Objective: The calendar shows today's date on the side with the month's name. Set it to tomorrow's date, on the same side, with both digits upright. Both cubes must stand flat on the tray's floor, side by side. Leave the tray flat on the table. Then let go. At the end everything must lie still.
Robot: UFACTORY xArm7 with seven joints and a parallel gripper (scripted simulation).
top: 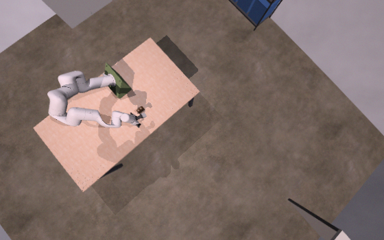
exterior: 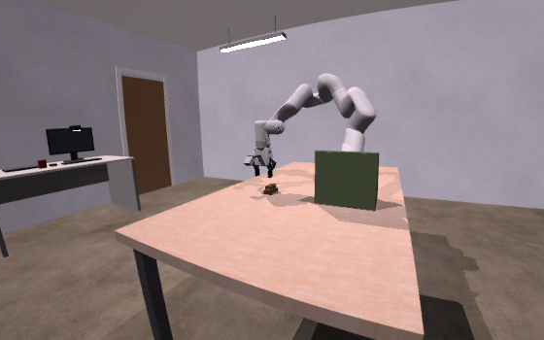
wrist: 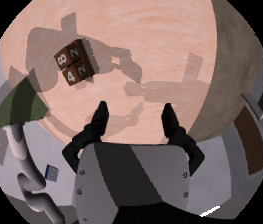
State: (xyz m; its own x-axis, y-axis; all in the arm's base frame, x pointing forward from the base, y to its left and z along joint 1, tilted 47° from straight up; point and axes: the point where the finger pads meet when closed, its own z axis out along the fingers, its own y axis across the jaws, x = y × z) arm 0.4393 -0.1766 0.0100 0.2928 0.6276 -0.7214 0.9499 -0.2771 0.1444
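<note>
The small brown calendar (wrist: pixel 75 64) sits on the wooden table, its two dark cubes side by side in the tray. In the wrist view the top faces read 8 and 4. It also shows in the overhead view (top: pixel 140 109) and in the side view (exterior: pixel 270 188), too small to read. My gripper (wrist: pixel 135 108) is open and empty. It hangs above the table, apart from the calendar, which lies up and to the left of the fingers in the wrist view. The gripper also shows in the side view (exterior: pixel 261 170), above and left of the calendar.
A green box (exterior: pixel 346 179) stands on the table at the arm's base, also in the overhead view (top: pixel 116 82). The table's edge (top: pixel 171 113) lies close beyond the calendar. A desk with a monitor (exterior: pixel 69 141) stands far off.
</note>
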